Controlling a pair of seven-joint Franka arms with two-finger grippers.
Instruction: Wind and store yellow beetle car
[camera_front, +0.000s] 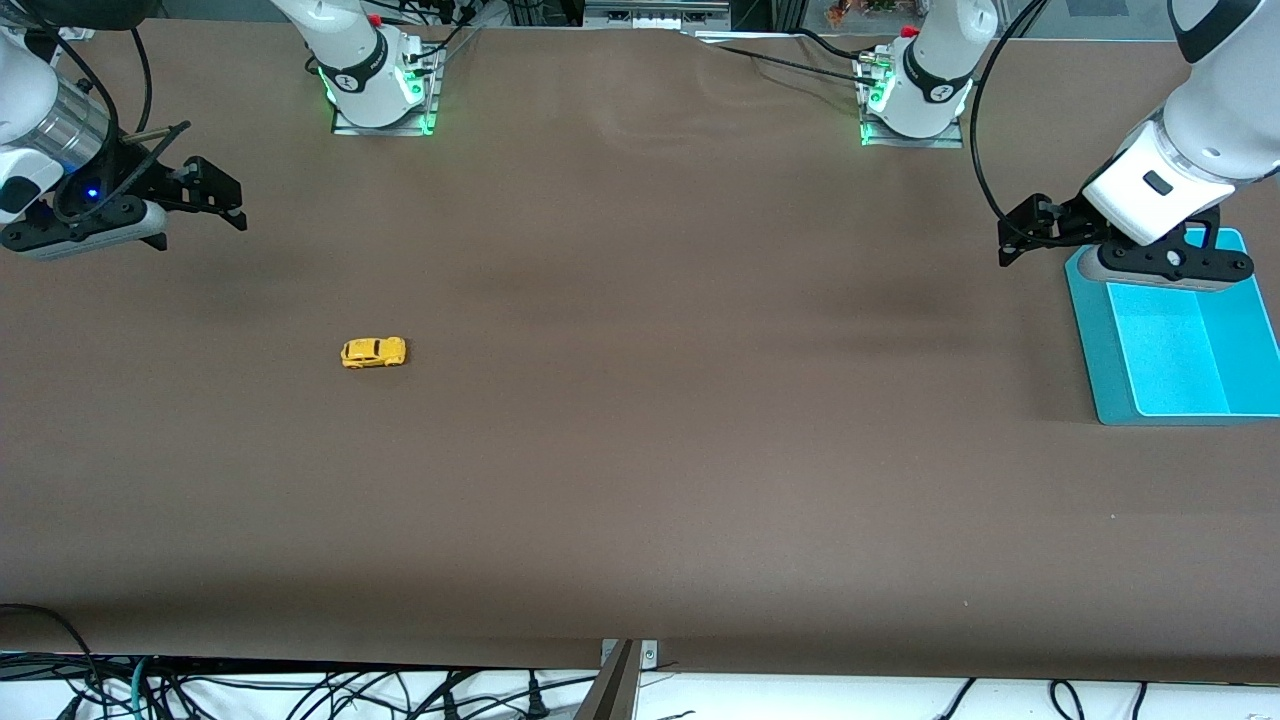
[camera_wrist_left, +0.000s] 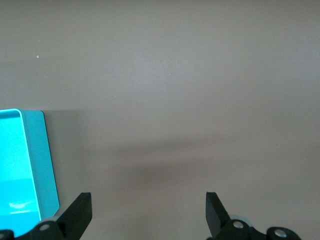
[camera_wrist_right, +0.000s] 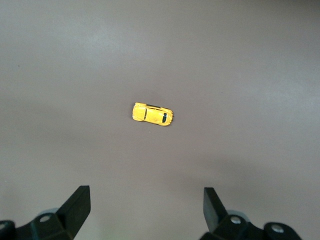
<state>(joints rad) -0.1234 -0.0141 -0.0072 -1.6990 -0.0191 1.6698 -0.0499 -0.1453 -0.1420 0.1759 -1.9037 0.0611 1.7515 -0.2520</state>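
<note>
Nothing started yet, by the look of it. The yellow beetle car (camera_front: 373, 352) sits on its wheels on the bare brown surface (camera_front: 640, 450), toward the right arm's end, untouched by either arm.

Right gripper (camera_front: 205, 195): jaws released, spread wide, empty. It hangs over the surface at the right arm's end, well apart from the car. In the right wrist view the car (camera_wrist_right: 152, 114) lies ahead of the jaws, roughly centred on the gap between them, lying crosswise to the approach, not yet between the fingers (camera_wrist_right: 77, 205).

Left gripper (camera_front: 1025, 228): jaws released, empty too. It hovers at the left arm's end, just beside the teal bin (camera_front: 1110, 340); in the left wrist view the bin's rim (camera_wrist_left: 44, 165) sits just outside one finger (camera_wrist_left: 80, 212), and nothing lies between the jaws. This arm looks to be waiting.

Progress, my read: zero steps done. Left to do:
- grasp the car
- wind it, presumably by dragging it back on its wheels, or with a two-arm hold; can't tell the mechanism from here
- carry it across to the bin and drop it in

The bin shows no car or anything else in it, as far as visible; part of it is cut off at the view's edge and hidden by the left arm.

Count:
- cars: one
- bins: one
- arms: two, both empty-handed
- no other loose items visible on the surface
</note>
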